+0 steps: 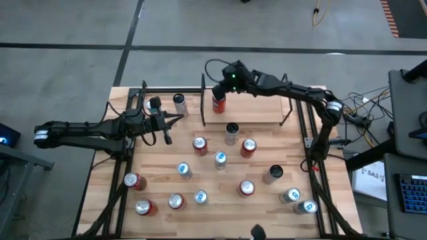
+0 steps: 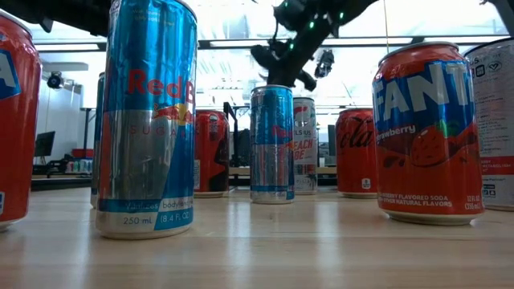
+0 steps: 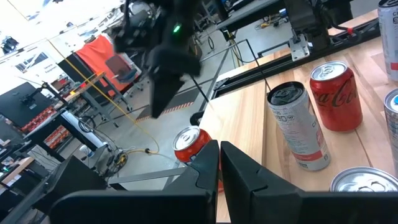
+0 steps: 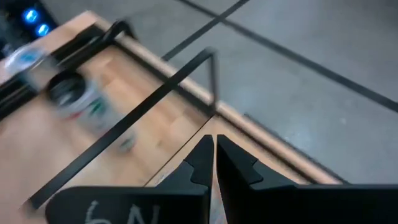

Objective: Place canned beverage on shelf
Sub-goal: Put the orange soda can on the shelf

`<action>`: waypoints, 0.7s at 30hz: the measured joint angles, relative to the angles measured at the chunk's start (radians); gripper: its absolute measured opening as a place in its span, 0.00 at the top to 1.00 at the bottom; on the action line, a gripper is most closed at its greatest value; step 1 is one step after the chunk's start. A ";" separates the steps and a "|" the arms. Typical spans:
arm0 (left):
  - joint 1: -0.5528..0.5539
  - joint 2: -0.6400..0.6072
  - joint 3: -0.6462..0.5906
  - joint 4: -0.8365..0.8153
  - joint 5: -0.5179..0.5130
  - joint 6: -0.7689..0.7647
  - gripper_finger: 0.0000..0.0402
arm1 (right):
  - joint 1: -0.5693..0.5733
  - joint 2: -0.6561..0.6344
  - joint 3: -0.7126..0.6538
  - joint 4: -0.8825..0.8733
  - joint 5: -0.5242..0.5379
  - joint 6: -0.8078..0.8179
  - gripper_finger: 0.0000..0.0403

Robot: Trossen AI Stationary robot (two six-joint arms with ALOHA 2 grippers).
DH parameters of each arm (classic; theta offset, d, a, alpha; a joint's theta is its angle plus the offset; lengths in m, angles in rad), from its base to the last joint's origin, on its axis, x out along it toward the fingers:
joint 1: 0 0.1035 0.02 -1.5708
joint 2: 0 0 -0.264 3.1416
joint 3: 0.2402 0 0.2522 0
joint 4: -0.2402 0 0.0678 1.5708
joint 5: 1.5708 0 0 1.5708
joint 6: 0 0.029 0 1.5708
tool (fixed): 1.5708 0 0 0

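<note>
Right gripper (image 1: 223, 85) hovers at the shelf's (image 1: 260, 110) left end!
Fingers together above the red can (image 1: 218, 104); left gripper (image 1: 168, 124) pressed together too.

the left gripper (image 3: 219, 163) fills the bottom of the left wrist view, its two dark fingers (image 3: 249, 171) pressed nearly together with only a thin slit between them. just past the fingertips a red can (image 3: 188, 140) stands on a pale wooden board (image 3: 239, 118) with a thin black rail (image 3: 214, 78) at its edge. above that can hangs the other arm (image 3: 163, 46), dark, with a small green light. further along the wood stands a tall slim can with a dark top (image 3: 298, 124), and right beside it a red cola can (image 3: 336, 96). the silver top of another can (image 3: 364, 183) shows at the lower corner. beyond the table lies a cluttered workshop floor.
</note>
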 joint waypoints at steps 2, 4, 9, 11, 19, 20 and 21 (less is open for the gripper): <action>0.000 0.000 0.000 -0.001 0.000 0.000 1.00 | 0.029 -0.026 0.000 -0.054 -0.001 0.020 0.98; 0.000 0.000 0.000 -0.001 -0.001 0.000 1.00 | 0.054 -0.041 0.001 -0.105 -0.001 0.046 0.98; 0.000 0.000 0.000 -0.001 -0.003 0.000 1.00 | 0.089 -0.031 0.002 -0.225 0.000 0.093 0.98; 0.000 0.000 0.000 -0.001 -0.003 0.000 1.00 | 0.090 -0.014 0.002 -0.251 -0.003 0.100 0.98; 0.000 0.000 0.000 -0.002 -0.003 0.000 1.00 | 0.082 0.068 0.001 -0.243 -0.034 0.120 0.98; 0.000 0.000 0.000 -0.003 -0.003 0.000 1.00 | 0.078 0.075 0.001 -0.237 -0.034 0.120 0.98; 0.000 0.000 0.000 -0.004 -0.003 0.000 1.00 | 0.076 0.081 0.001 -0.234 -0.034 0.120 0.98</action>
